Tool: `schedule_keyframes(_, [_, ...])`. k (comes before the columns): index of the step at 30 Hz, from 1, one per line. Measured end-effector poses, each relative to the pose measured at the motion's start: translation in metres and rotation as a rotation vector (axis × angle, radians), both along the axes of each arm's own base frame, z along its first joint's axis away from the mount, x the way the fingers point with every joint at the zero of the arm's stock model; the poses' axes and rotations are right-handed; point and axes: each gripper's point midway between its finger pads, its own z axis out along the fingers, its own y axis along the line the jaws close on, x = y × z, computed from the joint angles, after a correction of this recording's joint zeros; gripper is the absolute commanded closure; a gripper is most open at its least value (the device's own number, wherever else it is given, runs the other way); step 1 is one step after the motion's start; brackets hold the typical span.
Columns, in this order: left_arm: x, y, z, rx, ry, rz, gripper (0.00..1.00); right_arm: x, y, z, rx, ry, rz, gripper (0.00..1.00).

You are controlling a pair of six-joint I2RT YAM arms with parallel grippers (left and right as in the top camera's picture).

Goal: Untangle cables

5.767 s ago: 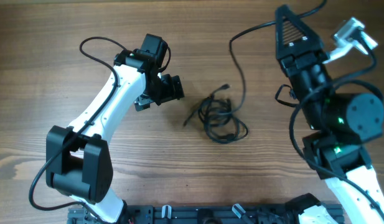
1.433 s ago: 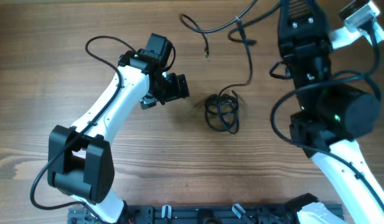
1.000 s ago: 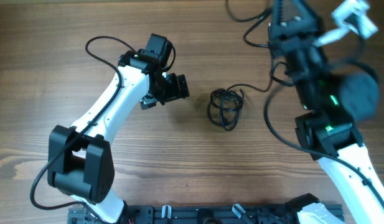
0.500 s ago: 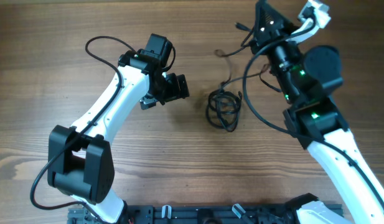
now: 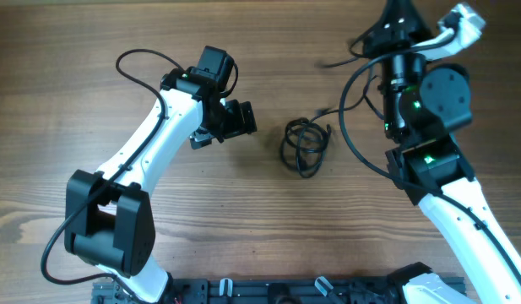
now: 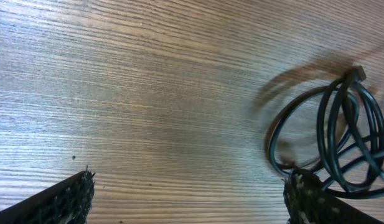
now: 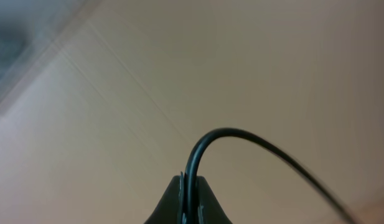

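Observation:
A small bundle of looped black cables point(image 5: 305, 149) lies on the wooden table between the arms. My left gripper point(image 5: 236, 120) is low, just left of the bundle, and open with nothing between its fingers. In the left wrist view the gripper point(image 6: 190, 182) frames bare wood, and the bundle's plug end point(image 6: 356, 74) lies at the right, beside the right finger point(image 6: 310, 199). My right gripper point(image 5: 398, 15) is raised at the back right, shut on one black cable point(image 7: 241, 134) that arcs out of its tips point(image 7: 190, 183). A blurred strand point(image 5: 331, 61) trails left of it.
The thicker black wires of the arms point(image 5: 129, 61) point(image 5: 349, 127) loop beside the left arm and the right arm. A dark rail point(image 5: 268, 291) runs along the table's front edge. The right wrist view shows the black cable and the gripper tips against a pale ceiling.
The right gripper, still shut on its cable, has shifted a little and come down slightly at the table's far edge. The bundle has drawn in tighter, and the left arm has barely moved.

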Motion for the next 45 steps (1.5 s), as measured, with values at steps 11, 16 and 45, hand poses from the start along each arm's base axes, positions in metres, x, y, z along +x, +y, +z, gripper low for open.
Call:
schedule_keyframes(11, [0.000, 0.000, 0.000, 0.000, 0.001, 0.000, 0.00, 0.023, -0.076, -0.064, -0.638, 0.344, -0.495, 0.96])
schedule_keyframes(16, [-0.009, -0.045, 0.015, -0.258, -0.009, -0.240, 0.00, 0.029, -0.062, -0.097, -0.641, 0.436, -0.357, 0.96])
schedule_keyframes(45, [0.012, -0.176, -0.068, -0.209, -0.161, -0.165, 0.66, 0.035, -0.010, -0.126, -0.076, 0.444, -0.004, 0.96])
